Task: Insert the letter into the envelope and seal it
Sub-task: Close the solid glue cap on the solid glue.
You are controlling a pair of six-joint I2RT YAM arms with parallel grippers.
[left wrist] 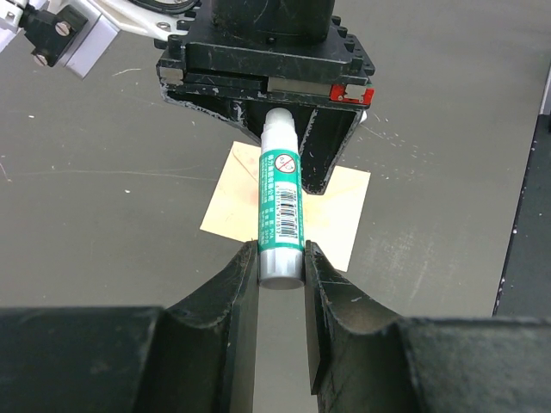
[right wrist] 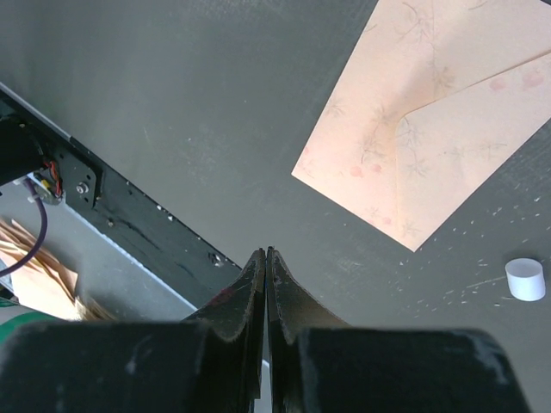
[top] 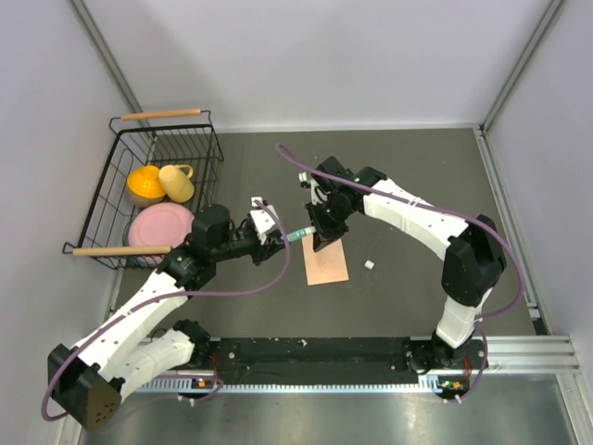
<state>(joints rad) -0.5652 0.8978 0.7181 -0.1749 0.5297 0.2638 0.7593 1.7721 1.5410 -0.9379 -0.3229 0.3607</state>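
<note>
Peach envelope [left wrist: 341, 225] partly behind glue stick [left wrist: 281, 206]

Left arm reaches from near-left edge of table [top: 408, 185] toward its centre, well above it. Left gripper [left wrist: 280, 258] clamped on glue stick [left wrist: 280, 202]. Right arm arches in from near-right edge. Right gripper [right wrist: 267, 256] pointing down, fingers pressed together, empty.

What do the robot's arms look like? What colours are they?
Both arms have smooth white shells, the left arm and the right arm, with chunky black joints. A purple cable loops along each one. The left gripper and right gripper are black, with two tapered fingers each.
</note>
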